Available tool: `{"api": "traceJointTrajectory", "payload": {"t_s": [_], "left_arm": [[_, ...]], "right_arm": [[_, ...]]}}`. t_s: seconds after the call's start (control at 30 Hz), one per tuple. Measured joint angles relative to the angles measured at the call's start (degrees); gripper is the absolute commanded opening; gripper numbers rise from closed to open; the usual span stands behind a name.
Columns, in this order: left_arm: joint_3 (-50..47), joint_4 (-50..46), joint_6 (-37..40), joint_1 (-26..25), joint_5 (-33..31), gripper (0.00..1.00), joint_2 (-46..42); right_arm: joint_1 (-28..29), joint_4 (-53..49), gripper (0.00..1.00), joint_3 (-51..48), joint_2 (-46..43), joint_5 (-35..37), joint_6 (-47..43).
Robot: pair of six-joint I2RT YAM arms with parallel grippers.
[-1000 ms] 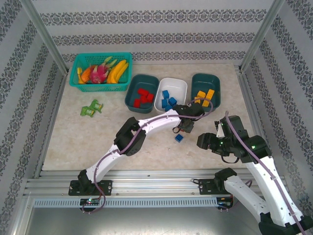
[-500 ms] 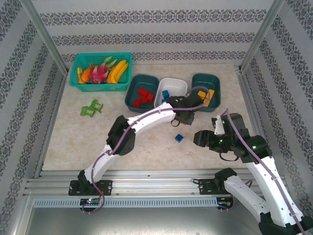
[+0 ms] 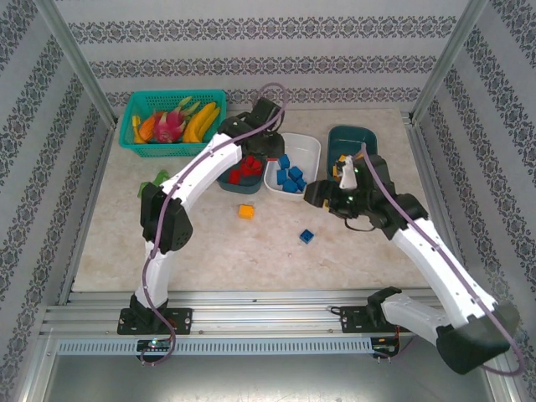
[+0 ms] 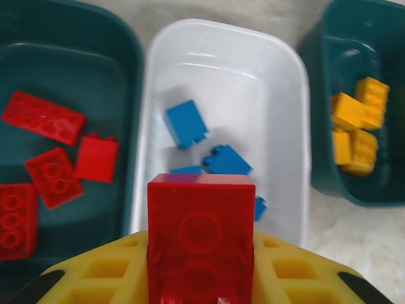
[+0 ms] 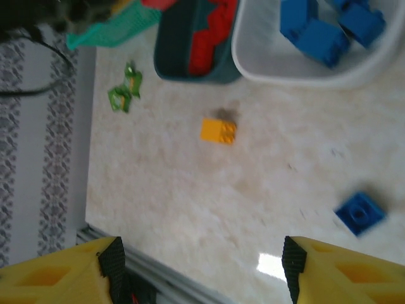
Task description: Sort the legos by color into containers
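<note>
Left fingers (image 3: 265,149) swung over the trays (image 3: 311,144), clenching a red lego (image 4: 201,221) by flat sides. It seemed light, rigid, slick. Right fingers (image 3: 316,194) gaped.

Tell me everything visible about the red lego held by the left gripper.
The red lego is a glossy, chunky plastic brick, its squarish face toward the wrist camera showing faint round moulding. The left gripper is shut on it, yellow fingers at either side. It hangs above the white tray's edge, beside the dark teal tray of red bricks.
</note>
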Motion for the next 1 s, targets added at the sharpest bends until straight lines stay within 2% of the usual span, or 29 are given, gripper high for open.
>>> {"api": "traceJointTrajectory", "payload": {"t_s": [0.17, 0.4, 0.6, 0.8, 1.0], "left_arm": [[0.4, 1.4, -1.0, 5.2, 2.1, 0.35, 3.3], [7.3, 3.6, -2.4, 10.4, 6.0, 0.36, 12.6], [13.0, 5.7, -5.4, 12.7, 9.7, 0.4, 20.0], [18.7, 8.2, -7.7, 13.7, 11.8, 0.45, 25.6], [19.6, 9.0, -9.6, 13.8, 13.7, 0.47, 27.7]], "right_arm": [[2.9, 14.3, 0.71, 0.5, 6.6, 5.2, 1.5], [3.6, 30.5, 0.72, 1.7, 15.2, 11.0, 1.4], [3.5, 34.0, 0.72, 4.9, 21.9, 11.8, 1.5], [2.7, 34.5, 0.72, 6.7, 23.4, 11.8, 1.5], [1.9, 34.5, 0.72, 6.7, 23.4, 11.7, 1.9]]}}
